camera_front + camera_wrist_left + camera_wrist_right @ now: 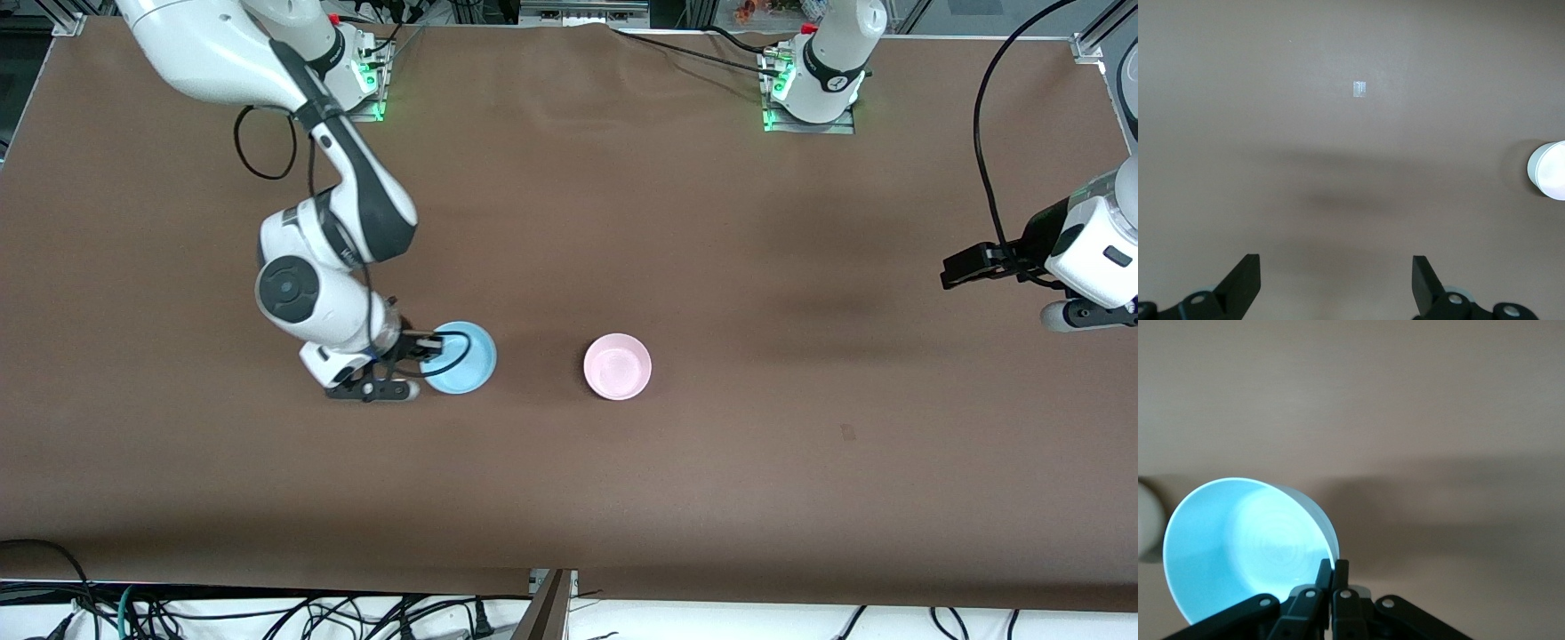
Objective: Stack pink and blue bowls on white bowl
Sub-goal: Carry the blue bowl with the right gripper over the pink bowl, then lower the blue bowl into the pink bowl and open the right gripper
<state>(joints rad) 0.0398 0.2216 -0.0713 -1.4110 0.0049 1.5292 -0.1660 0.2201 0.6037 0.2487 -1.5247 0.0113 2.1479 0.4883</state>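
Observation:
My right gripper (425,354) is shut on the rim of the light blue bowl (462,357) and holds it tilted, low over the table toward the right arm's end. In the right wrist view the fingers (1336,565) pinch the blue bowl's (1238,547) rim. The pale pink bowl (617,366) stands upright on the brown table, beside the blue bowl toward the middle. No white bowl shows on its own in the front view. My left gripper (1336,270) is open and empty, waiting above bare table at the left arm's end.
A pale round bowl (1548,171) shows at the edge of the left wrist view, and another pale shape (1148,520) at the edge of the right wrist view. A small tape mark (1359,89) lies on the table. Cables hang off the table's near edge.

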